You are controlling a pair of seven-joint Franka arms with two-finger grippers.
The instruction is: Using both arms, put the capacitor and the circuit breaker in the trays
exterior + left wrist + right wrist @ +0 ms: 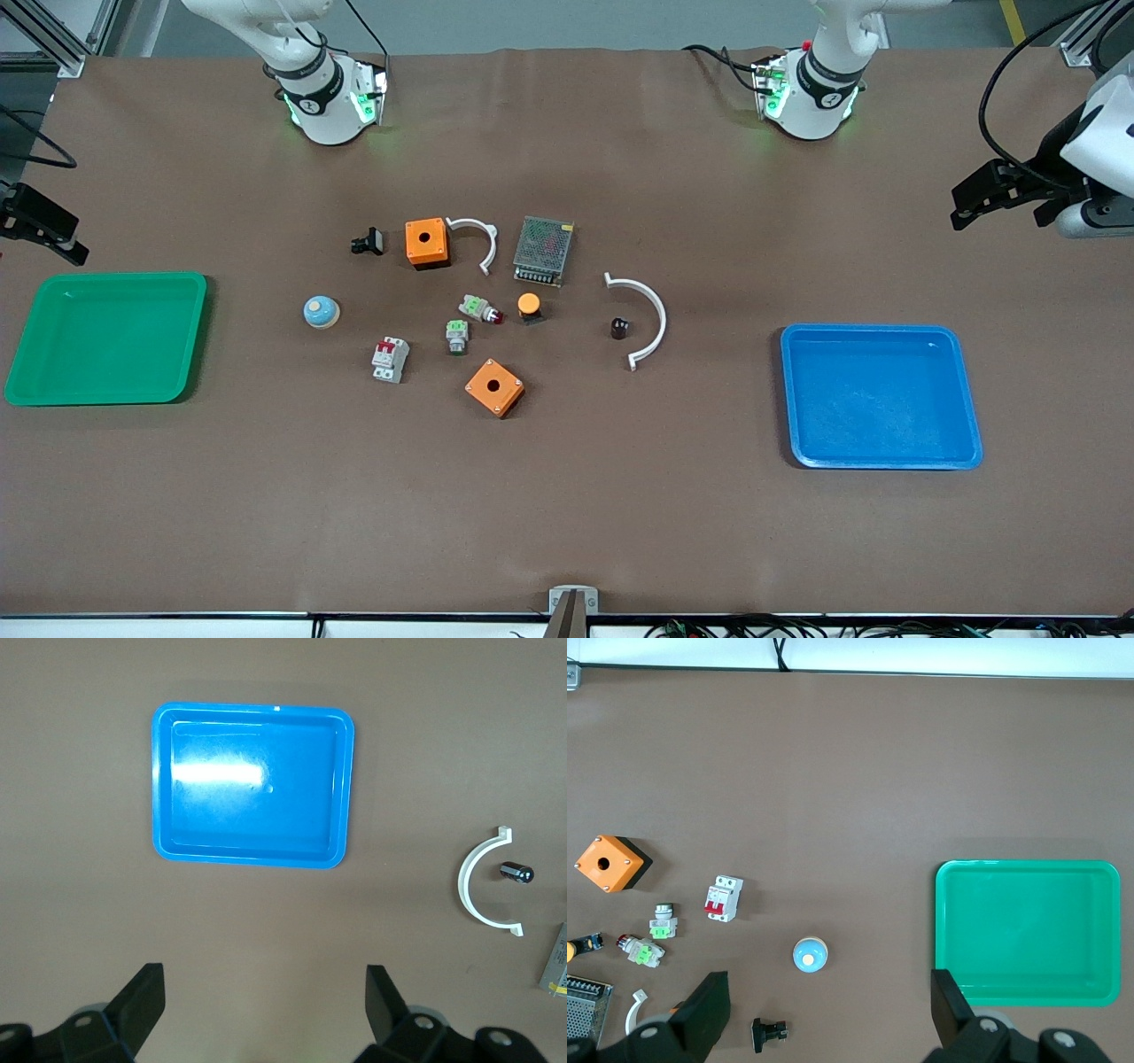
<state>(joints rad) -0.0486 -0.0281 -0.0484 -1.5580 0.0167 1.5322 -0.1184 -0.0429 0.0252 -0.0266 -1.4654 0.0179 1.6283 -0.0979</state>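
The capacitor (pixel 619 328), a tiny black cylinder, lies inside the curve of a white half-ring clip (pixel 651 319); it also shows in the left wrist view (pixel 516 872). The circuit breaker (pixel 390 359), white with red levers, lies toward the right arm's end of the cluster and shows in the right wrist view (pixel 723 898). My left gripper (pixel 264 997) is open and empty, high over bare table beside the blue tray (pixel 162 780). My right gripper (pixel 830 1001) is open and empty, high over the table beside the green tray (pixel 1028 866). Both grippers are far from the parts.
The blue tray (pixel 791 399) lies at the left arm's end, the green tray (pixel 197 337) at the right arm's end. In the middle lie two orange boxes (pixel 426 242) (pixel 494 386), a mesh power supply (pixel 543 250), green-and-grey switches (pixel 456 335), an orange-capped button (pixel 529 306), a blue dome (pixel 320 311) and a black clip (pixel 368 241).
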